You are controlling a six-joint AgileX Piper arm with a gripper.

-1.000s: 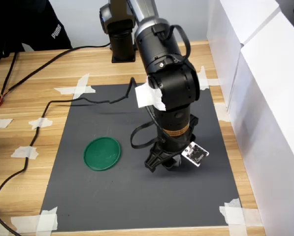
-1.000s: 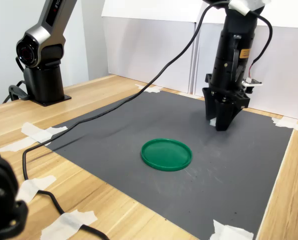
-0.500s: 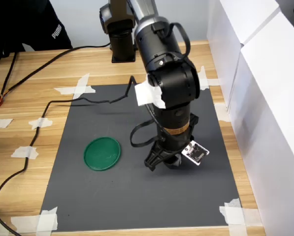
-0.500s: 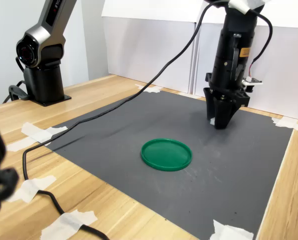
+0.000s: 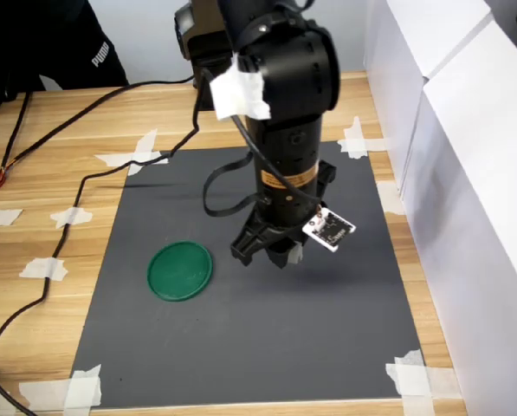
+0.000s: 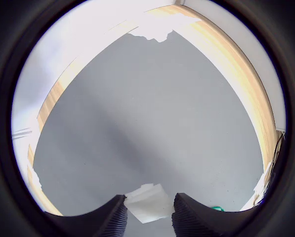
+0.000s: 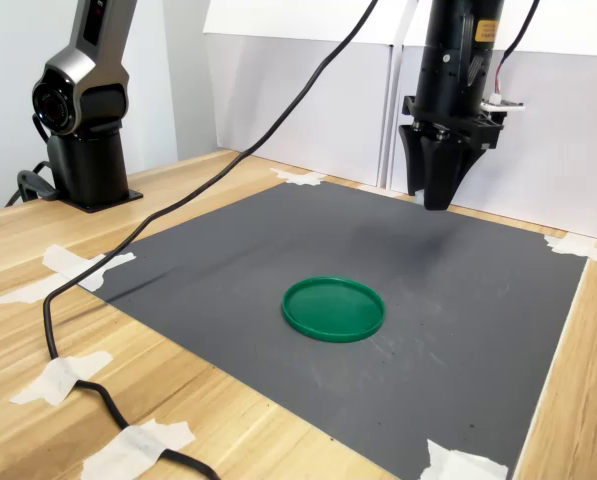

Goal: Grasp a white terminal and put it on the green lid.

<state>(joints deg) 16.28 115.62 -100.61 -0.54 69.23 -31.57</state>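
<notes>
One tiny white plastic terminal (image 6: pixel 148 202) sits clamped between the black jaws, lifted well clear of the flat round dark-green plastic lid (image 5: pixel 180 270).

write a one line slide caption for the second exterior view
Piper arm's gripper raised above the dark mat, beyond the empty green lid; wrist view shows a white terminal between its fingers.
</notes>
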